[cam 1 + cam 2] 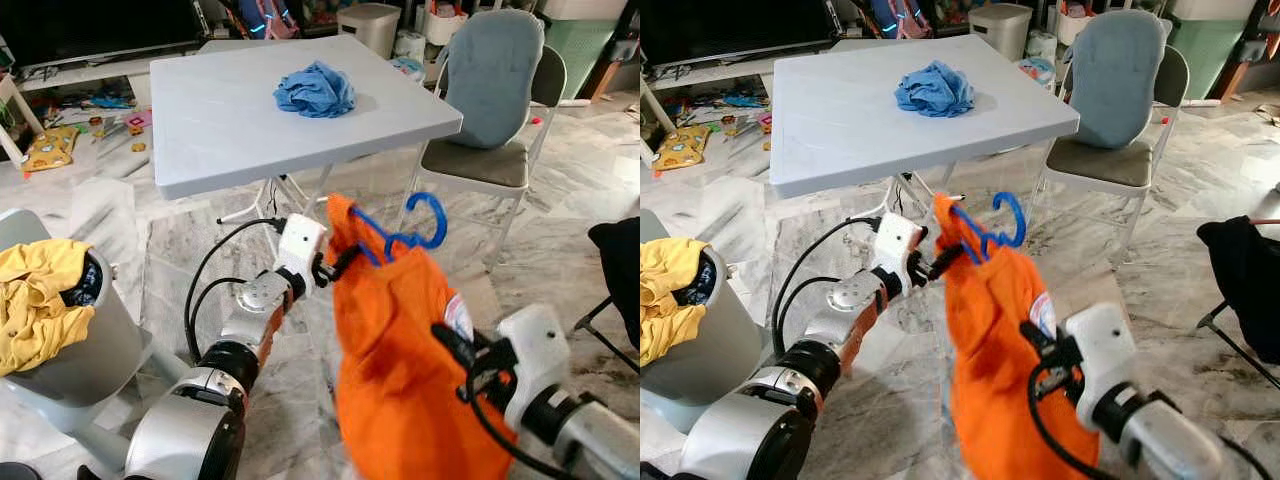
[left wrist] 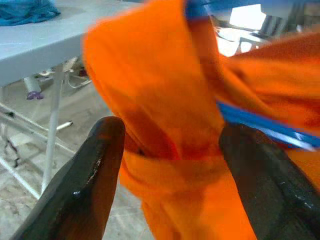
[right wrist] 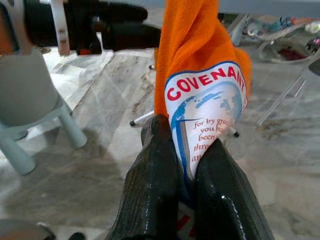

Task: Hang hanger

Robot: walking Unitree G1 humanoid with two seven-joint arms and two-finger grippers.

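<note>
my left tool (image 1: pixel 335 262) is clamped on the top fold of the orange shirt (image 1: pixel 400 380), right beside the blue hanger (image 1: pixel 412 228) whose hook sticks up out of the cloth, all of it held in the air on the near side of the white worktop (image 1: pixel 230 110). my right tool (image 3: pixel 186 165) is closed on the shirt's lower part, pinching the printed white patch. a crumpled blue cloth (image 1: pixel 315 90) lies far off on the worktop, and a grey bin (image 1: pixel 75 340) with yellow cloth stands at the left.
</note>
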